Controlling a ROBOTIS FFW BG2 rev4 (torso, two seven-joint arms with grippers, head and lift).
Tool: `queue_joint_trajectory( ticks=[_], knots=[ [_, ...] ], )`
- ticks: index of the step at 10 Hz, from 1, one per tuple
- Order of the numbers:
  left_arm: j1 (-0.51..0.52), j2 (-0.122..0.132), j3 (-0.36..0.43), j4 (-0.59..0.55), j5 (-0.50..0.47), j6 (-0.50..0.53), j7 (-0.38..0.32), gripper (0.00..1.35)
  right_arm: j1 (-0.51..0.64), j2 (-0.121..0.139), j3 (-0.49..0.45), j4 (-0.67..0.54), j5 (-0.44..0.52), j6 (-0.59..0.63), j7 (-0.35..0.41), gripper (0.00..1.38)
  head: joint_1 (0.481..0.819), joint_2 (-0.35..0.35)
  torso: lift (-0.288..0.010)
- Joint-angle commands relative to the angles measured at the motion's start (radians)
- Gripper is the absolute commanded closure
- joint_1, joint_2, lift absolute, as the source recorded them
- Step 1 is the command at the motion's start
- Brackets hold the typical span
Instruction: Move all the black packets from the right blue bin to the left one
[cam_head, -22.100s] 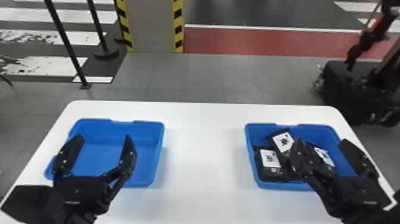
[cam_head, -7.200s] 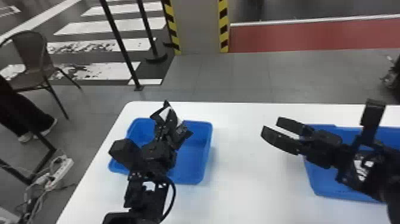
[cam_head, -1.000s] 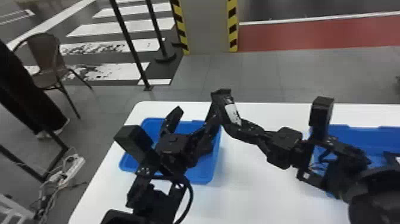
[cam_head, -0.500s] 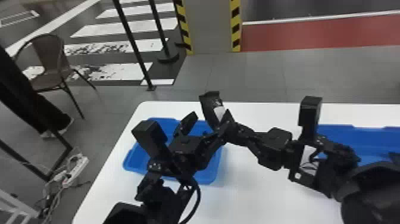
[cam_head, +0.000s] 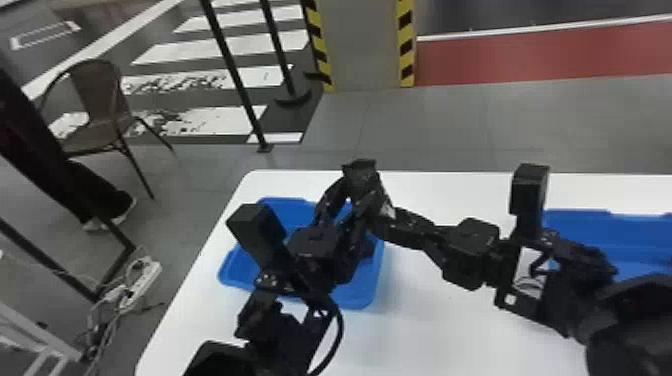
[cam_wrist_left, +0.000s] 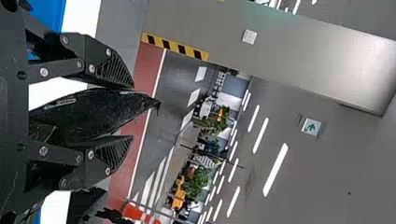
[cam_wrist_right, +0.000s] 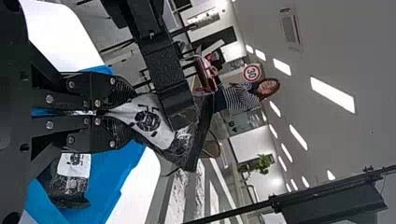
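Note:
Over the left blue bin (cam_head: 299, 206), my left gripper (cam_head: 356, 196) points up and away, its fingers on both sides of a black packet (cam_head: 361, 174). In the left wrist view, the packet (cam_wrist_left: 88, 111) fills the space between the fingers of my left gripper (cam_wrist_left: 122, 112). From the right, my right gripper (cam_head: 384, 214) reaches across to the same packet; in the right wrist view, my right gripper (cam_wrist_right: 111, 113) is shut on the edge of that packet (cam_wrist_right: 148, 120), beside its white label. Another black packet (cam_wrist_right: 67, 184) lies in the left bin.
The right blue bin (cam_head: 620, 231) is partly behind my right forearm. Both bins stand on the white table (cam_head: 425, 310). The two grippers meet closely above the left bin's right part. A chair (cam_head: 95, 100) stands on the floor at the left.
My left gripper's fingers have come closer together around the packet. Both arms have shifted, the right one much farther, and the packet stands more upright between them. The head view has turned a little to the left.

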Motion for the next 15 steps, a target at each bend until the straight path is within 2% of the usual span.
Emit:
queue_joint_trajectory(
  ticks=[1, 3, 4, 6, 7, 9, 10, 13, 14, 15],
  knots=[
    [0.001, 0.002, -0.003, 0.0, 0.001, 0.01, 0.0, 1.22, 0.0, 0.001, 0.0, 0.004, -0.003, 0.002, 0.0, 1.13, 0.695, 0.288, -0.11],
    [0.004, 0.0, -0.005, 0.0, 0.004, 0.013, 0.0, 1.22, -0.002, 0.002, 0.0, 0.009, -0.009, -0.001, 0.0, 1.13, 0.695, 0.286, -0.11],
    [0.004, 0.0, -0.005, 0.0, 0.005, 0.003, 0.0, 1.22, -0.002, 0.005, 0.0, 0.019, -0.023, -0.001, 0.001, 1.08, 0.695, 0.285, -0.11],
    [0.006, -0.014, 0.025, 0.012, -0.01, -0.076, 0.023, 1.22, 0.007, 0.011, -0.034, 0.028, -0.027, -0.047, 0.014, 0.31, 0.695, 0.288, -0.11],
    [0.004, -0.023, 0.043, 0.064, -0.033, -0.152, 0.053, 1.22, 0.034, 0.018, -0.087, 0.028, -0.02, -0.047, 0.021, 0.06, 0.695, 0.295, -0.11],
    [-0.021, -0.028, 0.083, 0.206, -0.123, -0.292, 0.083, 1.22, 0.12, 0.033, -0.213, -0.011, 0.022, -0.008, 0.021, 0.09, 0.695, 0.297, -0.11],
    [-0.043, -0.028, 0.1, 0.29, -0.165, -0.323, 0.089, 1.22, 0.14, 0.031, -0.247, -0.031, 0.033, 0.009, 0.02, 0.09, 0.695, 0.288, -0.11],
    [-0.183, -0.02, 0.118, 0.572, -0.243, -0.461, 0.096, 1.2, 0.145, 0.028, -0.264, -0.038, 0.039, 0.014, 0.021, 0.09, 0.695, 0.274, -0.11],
    [-0.215, -0.012, 0.12, 0.633, -0.243, -0.517, 0.096, 0.81, 0.145, 0.03, -0.264, -0.035, 0.042, 0.014, 0.021, 0.09, 0.695, 0.273, -0.11],
    [-0.215, -0.005, 0.118, 0.633, -0.232, -0.542, 0.095, 0.21, 0.155, 0.028, -0.27, -0.045, 0.045, 0.014, 0.021, 0.09, 0.695, 0.273, -0.11]
  ],
)
